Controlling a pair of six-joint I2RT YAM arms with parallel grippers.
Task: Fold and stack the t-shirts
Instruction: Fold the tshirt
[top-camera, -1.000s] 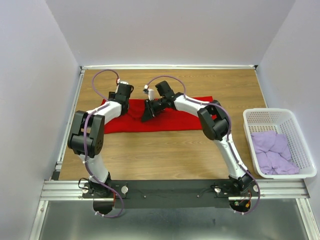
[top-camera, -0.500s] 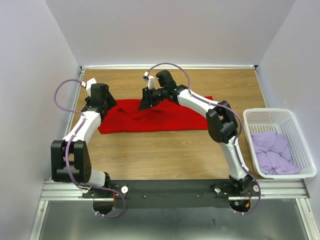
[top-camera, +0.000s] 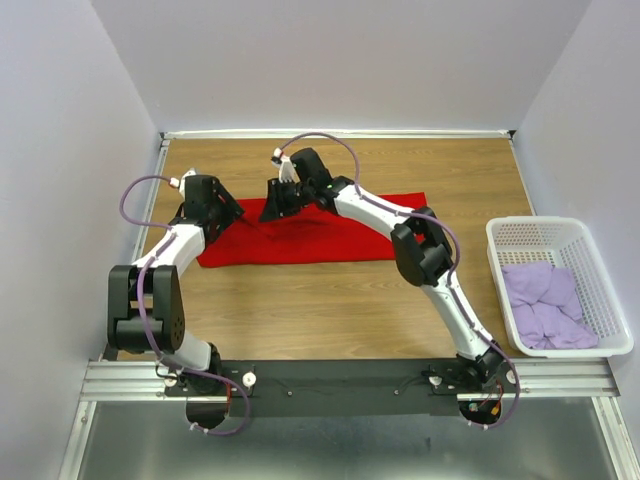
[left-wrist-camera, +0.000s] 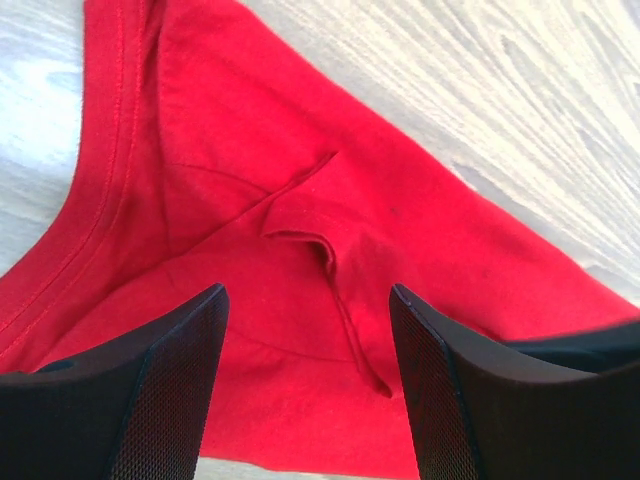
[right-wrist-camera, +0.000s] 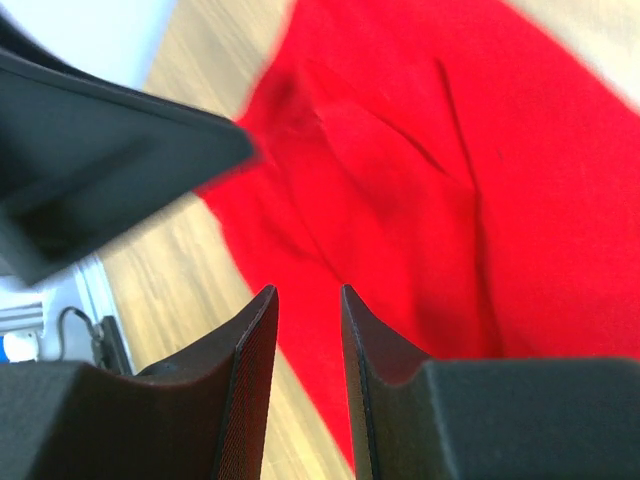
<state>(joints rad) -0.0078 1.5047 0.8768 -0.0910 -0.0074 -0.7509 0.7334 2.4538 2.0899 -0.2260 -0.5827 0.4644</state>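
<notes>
1. The red t-shirt (top-camera: 330, 235) lies flat on the wooden surface (top-camera: 330, 300) as a long strip across the far half. The pale lilac t-shirts (top-camera: 540, 300) sit bunched in the white basket (top-camera: 530, 225) on the right.
2. My left end effector (left-wrist-camera: 305, 290) hovers over the strip's left end. Its jaws are wide apart and hold nothing, and a small raised pleat of cloth lies below the gap.
3. My right end effector (right-wrist-camera: 307, 290) hangs near the strip's far edge, close to the left one. Its jaws are only narrowly parted, and I see nothing between them.
4. I judge the step in hand to be taking the left end and folding it over toward the right.
5. To do it well, I would widen the right jaws before descending and set one end effector at each edge of that end. Each pinch should take every layer, and both sides should lift evenly.
6. Catching only the pleat's top layer would likely pull the strip open, so I would aim past it.
</notes>
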